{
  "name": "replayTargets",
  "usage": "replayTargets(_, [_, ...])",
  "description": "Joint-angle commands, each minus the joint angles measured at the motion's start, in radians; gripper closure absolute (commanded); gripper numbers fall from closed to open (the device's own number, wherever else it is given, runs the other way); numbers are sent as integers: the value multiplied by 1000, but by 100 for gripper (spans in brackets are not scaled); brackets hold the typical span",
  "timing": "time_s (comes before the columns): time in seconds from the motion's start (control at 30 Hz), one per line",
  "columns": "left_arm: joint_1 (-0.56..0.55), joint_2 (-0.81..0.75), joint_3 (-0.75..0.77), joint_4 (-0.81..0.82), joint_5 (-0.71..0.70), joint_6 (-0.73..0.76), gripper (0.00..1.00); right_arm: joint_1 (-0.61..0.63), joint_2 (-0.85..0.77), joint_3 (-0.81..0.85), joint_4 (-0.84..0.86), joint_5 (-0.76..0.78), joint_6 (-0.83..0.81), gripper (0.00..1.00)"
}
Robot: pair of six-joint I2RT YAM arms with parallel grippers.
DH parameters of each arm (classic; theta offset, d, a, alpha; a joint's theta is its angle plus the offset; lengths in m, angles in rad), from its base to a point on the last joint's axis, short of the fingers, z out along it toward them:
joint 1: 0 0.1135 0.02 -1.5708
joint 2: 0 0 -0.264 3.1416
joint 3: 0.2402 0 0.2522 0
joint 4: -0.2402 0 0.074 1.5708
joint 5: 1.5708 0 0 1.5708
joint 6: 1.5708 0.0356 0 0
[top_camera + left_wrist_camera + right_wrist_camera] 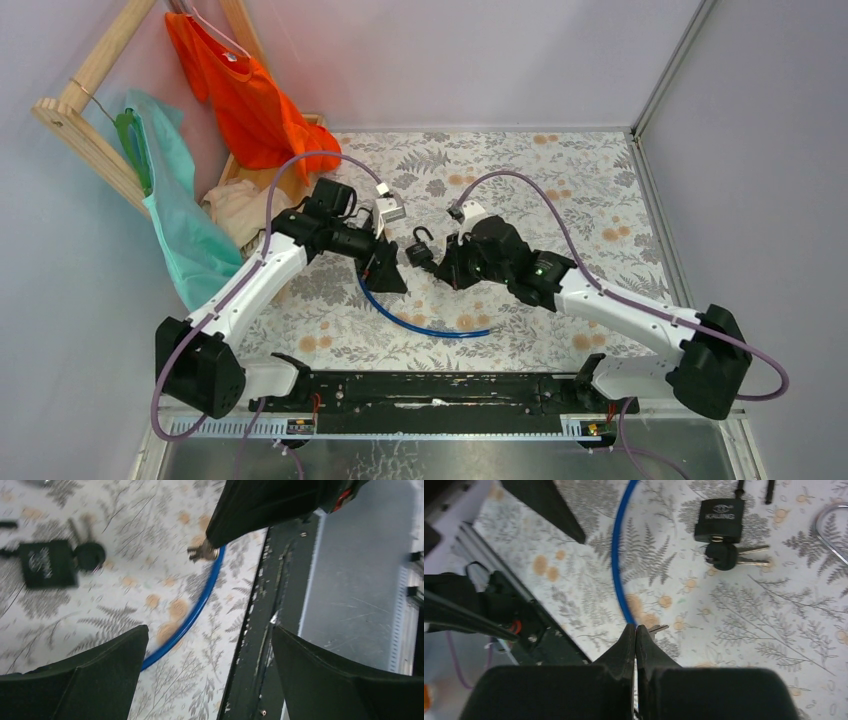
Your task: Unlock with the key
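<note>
Top external view: both arms reach forward from their bases and fold inward over the floral mat (560, 190). The left gripper (388, 270) and right gripper (448, 268) face each other across the black padlock (420, 250), which lies between them. A blue cable (430, 325) curves across the mat nearer the bases. Closing in from both sides probably lets one claw steady the lock while the other works it. The key is too small to pick out from here.

Left wrist view: the left claw is spread wide and holds nothing, tilted above the mat's near edge. The blurred padlock lies well apart from it, with the key (90, 556) showing as a black head touching the lock's end. The right claw enters from above the cable with a small silver piece (202, 553) at its tip.

Right wrist view: the right fingers are pressed together on that silver piece, and only a sliver pokes out. I cannot tell whether it is a key. The black head sits against the padlock's bottom edge, with two silver blades (751, 562) pointing sideways from it. Whether its own blade is seated in the keyhole is hidden. The claw hangs near the lock without touching it.
</note>
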Motion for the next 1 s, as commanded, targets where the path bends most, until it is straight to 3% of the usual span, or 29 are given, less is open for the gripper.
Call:
replayTargets(0.0, [5, 13, -2, 127, 257, 14, 1, 7, -62, 59, 46, -149, 86, 100])
replayTargets(0.37, [-61, 47, 52, 35, 392, 172, 22, 7, -92, 128, 167, -288, 229, 100])
replayTargets(0.5, [-63, 29, 60, 5, 401, 204, 39, 8, -92, 131, 178, -293, 244, 100])
replayTargets(0.97, [-63, -1, 70, -42, 362, 251, 65, 7, -125, 110, 160, -229, 233, 100])
